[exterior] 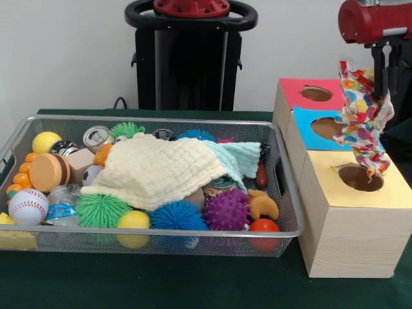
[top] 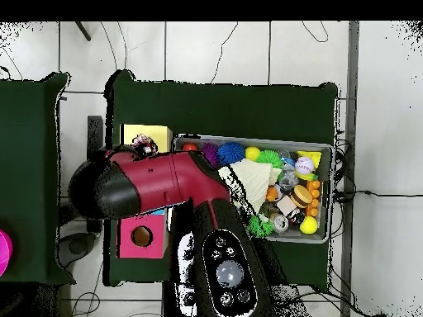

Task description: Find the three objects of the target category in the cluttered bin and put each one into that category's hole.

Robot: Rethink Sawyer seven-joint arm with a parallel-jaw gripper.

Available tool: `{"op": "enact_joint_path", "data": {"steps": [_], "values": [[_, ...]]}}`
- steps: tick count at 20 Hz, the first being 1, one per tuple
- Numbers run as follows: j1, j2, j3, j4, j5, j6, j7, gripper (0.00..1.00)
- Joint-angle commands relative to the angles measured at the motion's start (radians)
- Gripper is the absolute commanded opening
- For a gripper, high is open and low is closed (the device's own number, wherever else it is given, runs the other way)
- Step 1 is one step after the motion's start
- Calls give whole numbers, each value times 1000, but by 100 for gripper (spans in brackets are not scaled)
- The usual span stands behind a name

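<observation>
While heaped, wire bin (exterior: 283, 187) of toys

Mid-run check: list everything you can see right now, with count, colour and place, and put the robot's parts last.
Wire mesh bin: one, silver, on the green table.
Knitted cloths: two, cream over pale green, on top of the clutter.
Spiky rubber balls: five showing, purple, two blue, two green.
Smooth balls: yellow ones, a red one, a baseball at the near left corner.
Metal cans: several, silver, far side and under the cloths.
Wooden sorting box: one, with red, blue and yellow tops, each with a hole, right of the bin.
Multicoloured patterned cloth: one, hanging over the yellow hole.
Gripper: black, on the red arm, holding the patterned cloth.
</observation>
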Motion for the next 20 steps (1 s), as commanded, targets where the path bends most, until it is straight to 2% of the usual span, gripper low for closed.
{"op": "enact_joint_path", "data": {"steps": [1, 6, 15, 20], "values": [[10, 39, -56, -31, -47, 7, 106, 0], [0, 52, -48, -12, -25, 3, 103, 0], [37, 142, -102, -33, -52, 21, 113, 0], [58, 181, -123, -41, -45, -12, 133, 0]]}}
